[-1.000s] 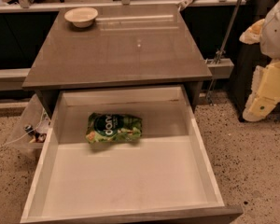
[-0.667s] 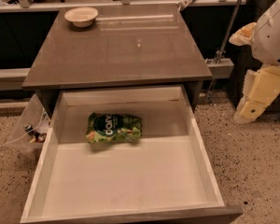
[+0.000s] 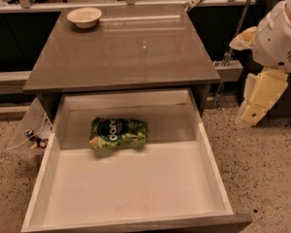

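Now | drawer (image 3: 136, 191) open — chip bag (image 3: 118, 133) inside | end effector (image 3: 250, 113) beside table (image 3: 121, 52) (state: cannot tell)

I see my pale yellow gripper (image 3: 255, 107) hanging at 3 o'clock in the view, over the speckled floor (image 3: 266, 174). It is outside the open white drawer (image 3: 211, 164) and well apart from everything in it. Nearest to it is a crumpled green snack bag (image 3: 119, 132), lying flat on the drawer bottom toward 11 o'clock. Above the drawer sits the grey-brown tabletop (image 3: 126, 57), with a shallow beige bowl (image 3: 84, 17) at its 11 o'clock corner. At 9 o'clock, beside the drawer, a clear plastic bin (image 3: 31, 132) holds cables.
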You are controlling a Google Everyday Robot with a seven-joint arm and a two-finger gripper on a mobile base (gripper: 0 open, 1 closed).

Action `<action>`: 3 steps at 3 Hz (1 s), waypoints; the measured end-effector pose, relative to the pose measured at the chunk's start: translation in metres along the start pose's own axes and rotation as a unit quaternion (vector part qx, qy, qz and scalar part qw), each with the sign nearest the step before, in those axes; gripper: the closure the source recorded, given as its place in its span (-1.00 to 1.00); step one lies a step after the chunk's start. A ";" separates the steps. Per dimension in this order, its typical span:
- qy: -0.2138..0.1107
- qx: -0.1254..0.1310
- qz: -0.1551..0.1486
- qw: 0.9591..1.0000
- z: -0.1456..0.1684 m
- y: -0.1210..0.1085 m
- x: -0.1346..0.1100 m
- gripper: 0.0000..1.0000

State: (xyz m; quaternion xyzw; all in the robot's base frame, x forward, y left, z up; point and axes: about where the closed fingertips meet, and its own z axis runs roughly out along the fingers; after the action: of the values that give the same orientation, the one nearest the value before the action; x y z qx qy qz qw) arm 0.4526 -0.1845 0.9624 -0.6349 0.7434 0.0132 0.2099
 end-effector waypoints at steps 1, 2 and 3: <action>-0.056 -0.032 0.004 0.998 0.022 -0.009 -0.008 -1.00; -0.100 -0.062 -0.007 0.993 0.045 -0.001 -0.024 -1.00; -0.096 -0.100 -0.028 0.990 0.067 0.028 -0.032 -1.00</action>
State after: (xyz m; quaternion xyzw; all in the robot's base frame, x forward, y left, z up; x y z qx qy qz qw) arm 0.4491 -0.1297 0.9053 -0.6688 0.6970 0.1428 0.2159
